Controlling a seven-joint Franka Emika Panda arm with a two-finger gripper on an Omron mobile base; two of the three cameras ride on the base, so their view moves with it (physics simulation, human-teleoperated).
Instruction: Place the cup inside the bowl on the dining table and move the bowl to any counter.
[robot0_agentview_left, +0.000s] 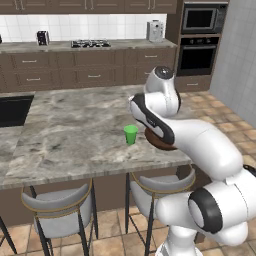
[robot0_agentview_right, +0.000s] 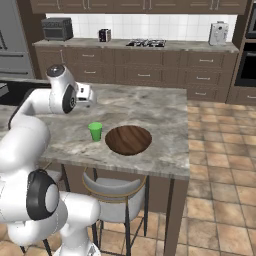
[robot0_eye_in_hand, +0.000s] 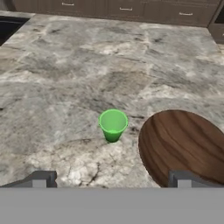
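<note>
The green cup (robot0_eye_in_hand: 113, 124) was seen upright on the marble dining table (robot0_eye_in_hand: 65, 78), just beside the wooden bowl (robot0_eye_in_hand: 186, 146) but apart from it. The gripper (robot0_eye_in_hand: 111, 178) was held above the table with its jaws spread wide, nothing grasped between them.

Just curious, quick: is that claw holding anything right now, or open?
Gripper: open, holding nothing; the cup stands free on the table.
</note>
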